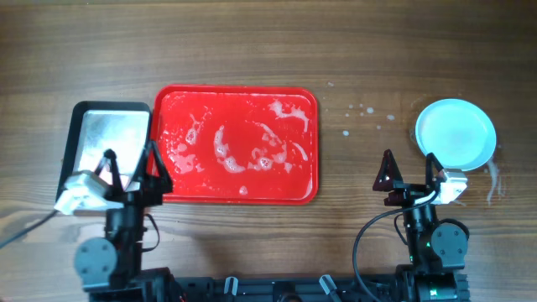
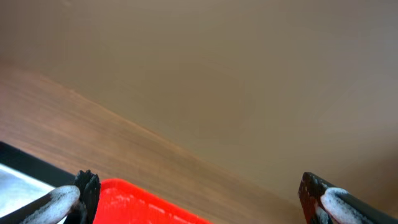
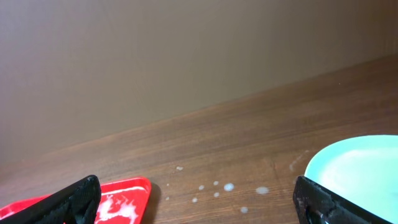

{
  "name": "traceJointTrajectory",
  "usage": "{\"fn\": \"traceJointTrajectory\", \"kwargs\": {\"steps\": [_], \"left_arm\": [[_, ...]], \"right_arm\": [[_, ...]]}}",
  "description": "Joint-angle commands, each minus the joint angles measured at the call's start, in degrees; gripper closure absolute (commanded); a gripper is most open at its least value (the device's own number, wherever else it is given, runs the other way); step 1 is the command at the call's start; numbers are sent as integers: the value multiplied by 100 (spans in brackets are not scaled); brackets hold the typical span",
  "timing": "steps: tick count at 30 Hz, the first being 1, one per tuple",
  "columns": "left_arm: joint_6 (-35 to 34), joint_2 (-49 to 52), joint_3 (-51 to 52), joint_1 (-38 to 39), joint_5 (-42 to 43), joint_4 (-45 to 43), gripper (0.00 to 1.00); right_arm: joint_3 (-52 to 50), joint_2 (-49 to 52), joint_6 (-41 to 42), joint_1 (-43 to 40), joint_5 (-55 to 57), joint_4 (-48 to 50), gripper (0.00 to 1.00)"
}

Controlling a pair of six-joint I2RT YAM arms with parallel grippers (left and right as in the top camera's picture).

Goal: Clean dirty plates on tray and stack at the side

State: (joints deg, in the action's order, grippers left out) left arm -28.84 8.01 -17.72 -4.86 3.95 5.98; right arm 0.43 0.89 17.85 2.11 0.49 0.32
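The red tray [image 1: 237, 99] lies left of centre with white foam smears on it and no plate on it. The pale blue plates [image 1: 456, 134] sit at the far right of the table; from above I cannot tell how many are stacked. My left gripper [image 1: 130, 159] hovers open over the tray's left front corner, with nothing between its fingers [image 2: 87, 186]. The red tray's corner [image 2: 137, 202] shows below my left gripper [image 2: 198, 190]. My right gripper [image 1: 409, 164] is open and empty just left of the plates. The wrist view of my right gripper [image 3: 196, 199] shows a plate rim [image 3: 360, 165] beside its right finger.
A silvery black-rimmed metal tray [image 1: 109, 126] lies against the red tray's left side. White foam drops [image 1: 361, 111] dot the wood between the red tray and the plates, and the drops [image 3: 229, 186] show from the right wrist too. A black cable [image 1: 369, 239] loops by the right arm's base.
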Motion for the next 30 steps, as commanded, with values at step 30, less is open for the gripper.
{"fn": "traceJointTrajectory", "kwargs": {"steps": [30], "left_arm": [[1515,-774,1740,37,-59,-181,0]], "right_arm": [[-15,-68,-72,17,74,28,0]]}}
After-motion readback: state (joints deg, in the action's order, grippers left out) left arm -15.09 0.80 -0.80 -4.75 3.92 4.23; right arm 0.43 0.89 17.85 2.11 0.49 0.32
